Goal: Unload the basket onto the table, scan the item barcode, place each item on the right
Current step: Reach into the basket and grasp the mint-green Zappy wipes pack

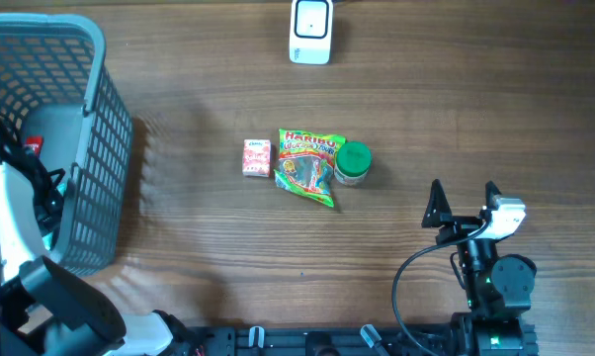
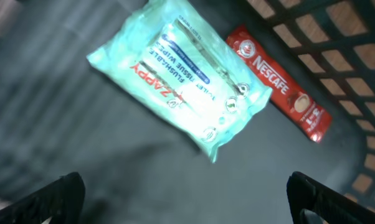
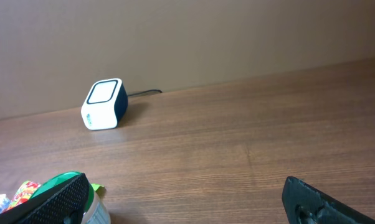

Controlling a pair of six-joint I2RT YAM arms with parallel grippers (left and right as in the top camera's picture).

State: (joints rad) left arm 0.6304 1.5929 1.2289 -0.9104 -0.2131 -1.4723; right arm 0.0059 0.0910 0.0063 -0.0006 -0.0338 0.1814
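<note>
The white barcode scanner (image 1: 310, 30) stands at the table's far edge and appears again in the right wrist view (image 3: 104, 104). Mid-table lie a small pink box (image 1: 256, 157), a Haribo bag (image 1: 308, 165) and a green-lidded jar (image 1: 353, 163). My right gripper (image 1: 463, 203) rests open to the right of the jar, holding nothing (image 3: 187, 205). My left gripper (image 2: 187, 208) hangs open inside the grey basket (image 1: 100, 148), above a teal wipes pack (image 2: 178, 74) and a red Nescafe sachet (image 2: 281, 81), touching neither. No barcode shows.
The basket fills the left side of the table, and my left arm (image 1: 11, 208) reaches into it. A cable runs from the scanner to the back wall. Bare wood lies between the items and the scanner.
</note>
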